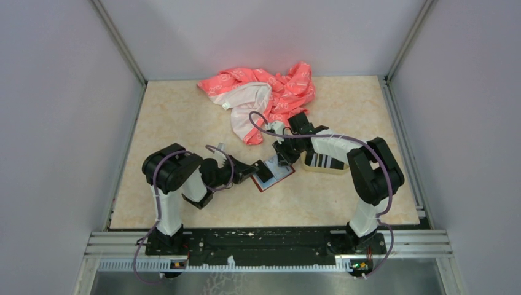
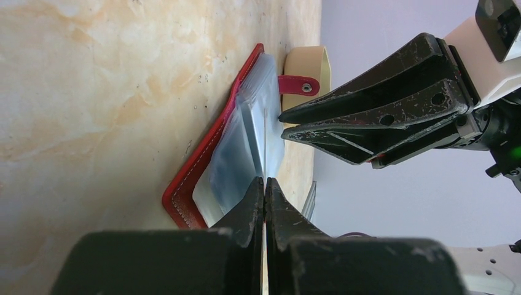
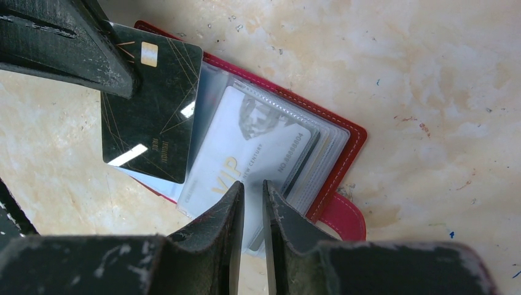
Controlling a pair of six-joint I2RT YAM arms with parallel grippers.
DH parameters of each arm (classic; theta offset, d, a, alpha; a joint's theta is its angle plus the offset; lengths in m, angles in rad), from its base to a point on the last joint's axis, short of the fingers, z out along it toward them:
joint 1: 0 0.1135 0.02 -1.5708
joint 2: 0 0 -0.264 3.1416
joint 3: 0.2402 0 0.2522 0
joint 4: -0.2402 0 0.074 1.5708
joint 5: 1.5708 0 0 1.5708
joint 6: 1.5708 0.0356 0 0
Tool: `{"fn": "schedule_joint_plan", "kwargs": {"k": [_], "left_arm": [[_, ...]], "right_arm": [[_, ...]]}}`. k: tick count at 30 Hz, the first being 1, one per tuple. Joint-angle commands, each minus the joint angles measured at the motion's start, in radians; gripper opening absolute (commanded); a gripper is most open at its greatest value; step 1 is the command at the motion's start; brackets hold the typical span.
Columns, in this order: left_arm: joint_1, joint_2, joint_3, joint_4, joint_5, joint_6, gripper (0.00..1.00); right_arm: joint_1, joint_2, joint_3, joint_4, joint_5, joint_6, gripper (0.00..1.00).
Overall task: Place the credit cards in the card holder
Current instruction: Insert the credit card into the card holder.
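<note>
Card holder [image 2: 179, 198] lies open on the table, nearest me. My left gripper [image 2: 265, 181] is clamped on a black credit card [image 3: 153, 110] above it. The right gripper [image 3: 252, 187] shows a slim gap, and I can't tell whether it grips anything. Farther back are the beige tray [image 1: 319, 170] and the pink cloth [image 1: 270, 92].

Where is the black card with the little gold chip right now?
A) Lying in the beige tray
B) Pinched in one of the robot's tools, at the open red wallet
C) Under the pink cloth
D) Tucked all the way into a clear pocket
B: the left tool is shut on one corner of the black card, which hangs over the edge of the open card holder, not yet in a pocket.
</note>
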Motion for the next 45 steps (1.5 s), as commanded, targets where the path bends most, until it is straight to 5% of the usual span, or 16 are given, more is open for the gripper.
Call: {"fn": "schedule_joint_plan", "kwargs": {"k": [1,45], "left_arm": [[-0.005,-0.014,-0.003,0.047,-0.012,0.022,0.0],[-0.085,0.056,0.043,-0.018,-0.118,-0.048,0.0]], "right_arm": [[-0.002,0.037,0.007,-0.062,0.043,-0.013,0.18],[-0.002,0.011,0.008,-0.06,0.013,-0.004,0.22]]}}
